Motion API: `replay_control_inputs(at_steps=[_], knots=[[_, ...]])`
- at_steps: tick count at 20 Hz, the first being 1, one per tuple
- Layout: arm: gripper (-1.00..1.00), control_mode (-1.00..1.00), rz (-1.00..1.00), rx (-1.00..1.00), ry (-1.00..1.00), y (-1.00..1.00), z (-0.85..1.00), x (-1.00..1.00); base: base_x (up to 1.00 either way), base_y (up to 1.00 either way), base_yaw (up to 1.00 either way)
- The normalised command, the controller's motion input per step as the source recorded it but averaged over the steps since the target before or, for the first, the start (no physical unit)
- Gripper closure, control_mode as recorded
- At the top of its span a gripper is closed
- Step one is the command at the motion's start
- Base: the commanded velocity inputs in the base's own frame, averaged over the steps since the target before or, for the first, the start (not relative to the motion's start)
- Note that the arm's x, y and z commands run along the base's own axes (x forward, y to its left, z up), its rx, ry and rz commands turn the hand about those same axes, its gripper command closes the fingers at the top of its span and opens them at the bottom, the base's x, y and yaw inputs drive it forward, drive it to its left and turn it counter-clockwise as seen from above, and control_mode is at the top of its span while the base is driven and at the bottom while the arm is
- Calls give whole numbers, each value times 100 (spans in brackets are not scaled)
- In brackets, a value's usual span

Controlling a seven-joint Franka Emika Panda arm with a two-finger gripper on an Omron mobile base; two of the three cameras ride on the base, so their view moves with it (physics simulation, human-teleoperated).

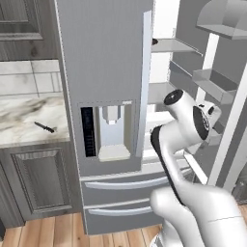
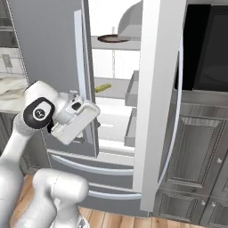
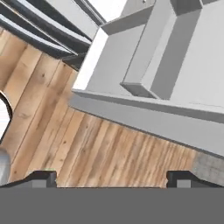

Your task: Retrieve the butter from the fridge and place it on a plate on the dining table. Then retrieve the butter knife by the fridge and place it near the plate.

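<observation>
claw: jaws wide apart | holds nothing | touches nothing | beside open fridge door

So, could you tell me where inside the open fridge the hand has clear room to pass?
The fridge stands with its right door swung open. The shelf holding the butter is bare to the butter's right up to the door bins. The shelf above is tighter, with a dark dish. The open gripper points down at the floor.

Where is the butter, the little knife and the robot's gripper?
butter (image 2: 103,87): right base view, middle of the stick on the fridge shelf.
butter knife (image 1: 44,127): left base view, its handle.
gripper (image 3: 112,178): hand view, between the fingertips.
</observation>
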Motion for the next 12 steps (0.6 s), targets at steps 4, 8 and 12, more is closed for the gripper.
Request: replay_control_inputs(at_steps=[4,8,12], knots=[[-100,-100,-6,45,-47,30,27,41,0,0,0],[-100,-100,-1,56,-26,22,0,24,0,0,0],[-100,-100,-16,34,-17,78,0,0,0,0,0]])
